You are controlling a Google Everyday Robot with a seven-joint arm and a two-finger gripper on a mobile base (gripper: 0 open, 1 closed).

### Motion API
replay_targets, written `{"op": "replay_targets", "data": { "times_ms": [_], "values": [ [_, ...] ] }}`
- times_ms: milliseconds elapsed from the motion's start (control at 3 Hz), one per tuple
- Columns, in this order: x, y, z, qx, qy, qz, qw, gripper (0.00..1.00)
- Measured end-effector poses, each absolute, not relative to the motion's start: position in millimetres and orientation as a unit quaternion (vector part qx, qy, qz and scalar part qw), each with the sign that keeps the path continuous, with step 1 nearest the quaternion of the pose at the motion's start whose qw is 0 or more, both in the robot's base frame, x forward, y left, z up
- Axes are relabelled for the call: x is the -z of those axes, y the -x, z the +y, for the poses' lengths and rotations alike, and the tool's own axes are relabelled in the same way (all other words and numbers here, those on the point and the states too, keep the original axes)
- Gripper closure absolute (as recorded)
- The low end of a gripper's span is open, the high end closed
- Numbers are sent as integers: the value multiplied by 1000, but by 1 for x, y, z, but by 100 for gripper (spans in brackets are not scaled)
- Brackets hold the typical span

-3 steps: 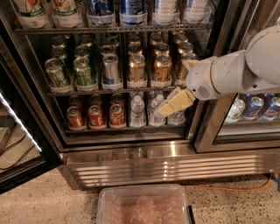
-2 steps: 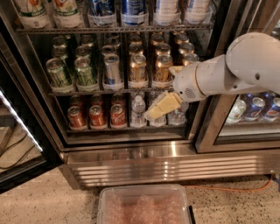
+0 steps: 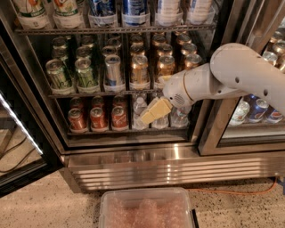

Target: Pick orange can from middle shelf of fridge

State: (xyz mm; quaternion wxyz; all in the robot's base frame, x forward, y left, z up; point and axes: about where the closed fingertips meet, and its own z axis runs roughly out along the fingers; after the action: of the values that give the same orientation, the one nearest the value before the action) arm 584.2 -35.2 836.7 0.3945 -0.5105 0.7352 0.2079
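The fridge (image 3: 178, 171) stands open, with a dark interior and wire racks. On the middle shelf (image 3: 89, 94), several copper-orange cans stand in rows; the nearest are at the front centre (image 3: 139, 69) and just right of it (image 3: 165, 67). My gripper (image 3: 153, 111) is cream-coloured, on a white arm reaching in from the right. It sits just below the middle shelf's front rail, under the front orange cans and in front of the lower rack's water bottles (image 3: 139, 107). It holds nothing that I can see.
Green cans (image 3: 58, 73) and a blue-silver can (image 3: 113, 70) fill the middle shelf's left side. Red cans (image 3: 99, 118) stand on the lower rack, large bottles (image 3: 102, 9) on the top rack. The glass door (image 3: 18, 133) hangs open at left. A clear plastic bin (image 3: 147, 209) lies on the floor.
My arm has swung left and the gripper has moved left and slightly down, from the right end of the lower rack to in front of the water bottles.
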Motion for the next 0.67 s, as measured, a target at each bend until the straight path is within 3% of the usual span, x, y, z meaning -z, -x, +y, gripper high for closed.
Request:
{"op": "replay_targets", "data": {
  "times_ms": [667],
  "values": [
    [-837,-584,-35,-208,511,735,394,41]
  ]
}}
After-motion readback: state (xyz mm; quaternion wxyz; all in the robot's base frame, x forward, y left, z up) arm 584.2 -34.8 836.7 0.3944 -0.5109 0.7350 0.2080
